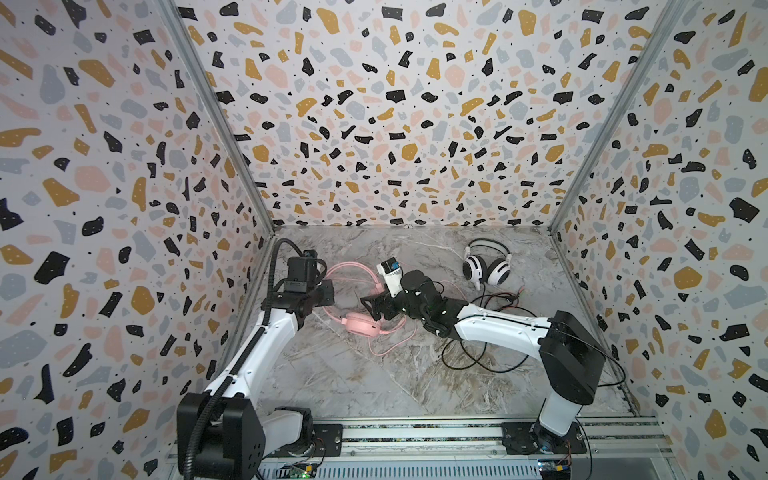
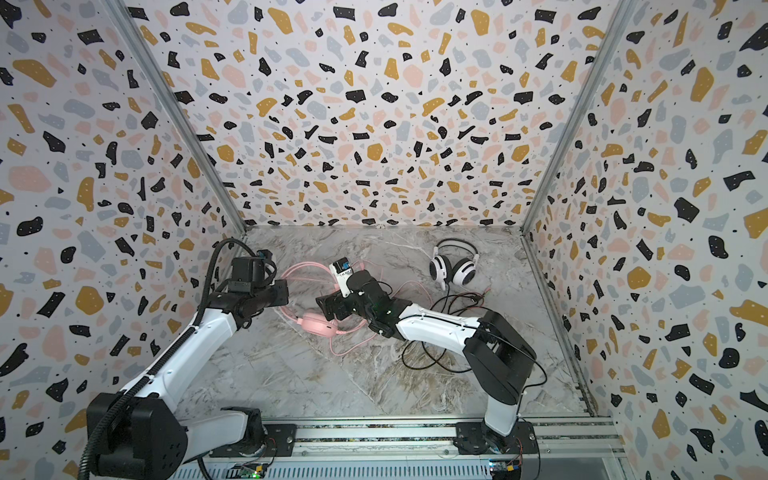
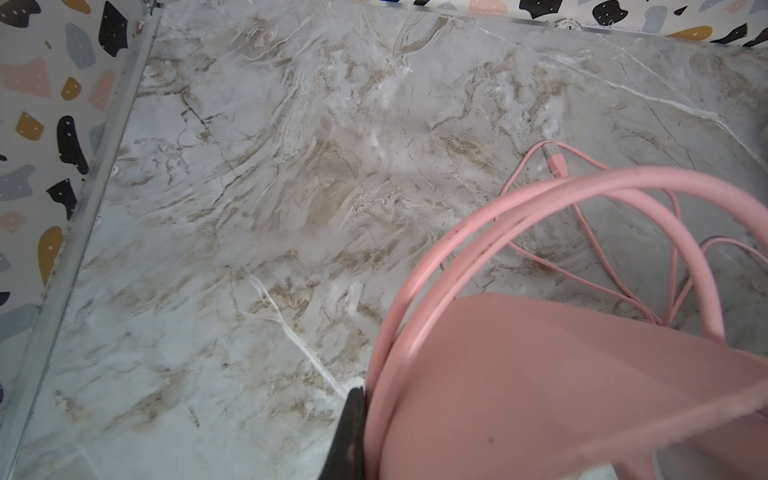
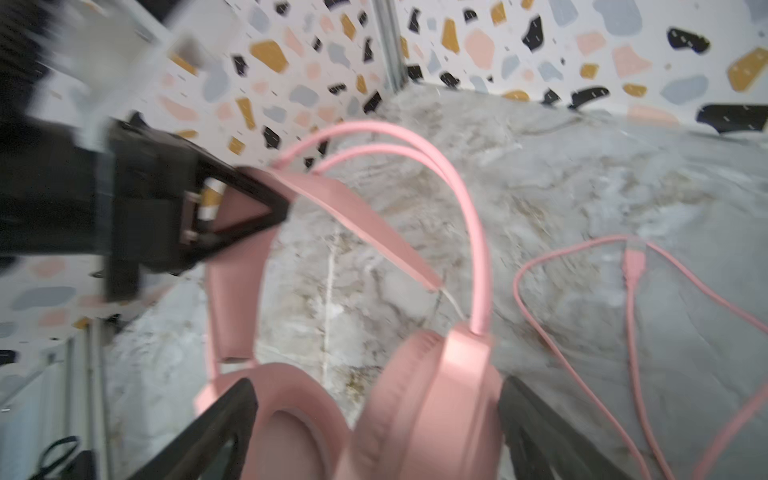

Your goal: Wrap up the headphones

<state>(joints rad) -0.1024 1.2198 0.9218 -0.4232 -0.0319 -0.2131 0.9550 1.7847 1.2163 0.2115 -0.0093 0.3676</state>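
The pink headphones [image 1: 360,325] [image 2: 316,325] lie left of the middle of the marble table. My left gripper [image 1: 330,293] [image 4: 266,199] is shut on their flat pink headband strap [image 4: 361,220]. In the left wrist view that strap [image 3: 561,395] fills the near corner beside one black finger [image 3: 351,432]; the other finger is hidden. My right gripper [image 1: 372,307] [image 4: 376,386] is open wide, with one pink ear cup between its fingers and the other partly behind the left finger. The thin pink cable [image 4: 540,332] trails loose on the table. The white-and-black headphones [image 1: 486,268] [image 2: 453,268] sit at the back right, untouched.
A loose black cable [image 1: 478,340] [image 2: 436,349] loops on the table under and beside my right arm. The pink cable's plug [image 3: 556,160] lies toward the back. Patterned walls close in the table on three sides, with the arms' rail [image 1: 415,432] along the front.
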